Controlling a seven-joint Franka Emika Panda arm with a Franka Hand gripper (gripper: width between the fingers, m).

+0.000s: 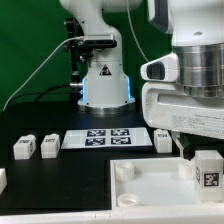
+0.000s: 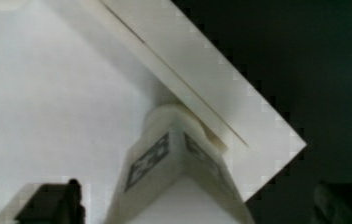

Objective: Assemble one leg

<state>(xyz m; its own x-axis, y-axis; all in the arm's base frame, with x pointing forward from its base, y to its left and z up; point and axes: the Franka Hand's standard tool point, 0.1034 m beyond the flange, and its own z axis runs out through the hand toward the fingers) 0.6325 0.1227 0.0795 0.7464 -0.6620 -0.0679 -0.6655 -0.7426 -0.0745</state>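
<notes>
Fingers point(image 2: 152, 205): in the wrist view two dark tips point(image 2: 52, 203) at the frame edge, set apart, with the leg point(image 2: 176, 165) rising between them. The leg is not gripped; the gap is wider than the leg.

Leg in wrist view: white chunky block, tags on two faces, standing over the white square panel point(image 2: 57, 95), close to that panel's edge. Past the edge, the dark tabletop point(image 2: 306, 60).

Exterior view: the arm's white wrist housing fills the exterior view's right; the fingers point(image 1: 192, 150) are mostly hidden below it. The leg point(image 1: 207, 170), tag facing the camera, sits upright at a corner of the panel point(image 1: 150, 185), on the exterior view's right. Whether it is seated in the corner socket can't be told.

Further out on the tabletop point(image 1: 40, 125): two spare leg blocks point(image 1: 24, 148) point(image 1: 48, 145) side by side, near each other, at the exterior view's left. Marker board point(image 1: 105, 136) lies flat between them and another white block point(image 1: 164, 138). Robot base point(image 1: 105, 85) behind.
</notes>
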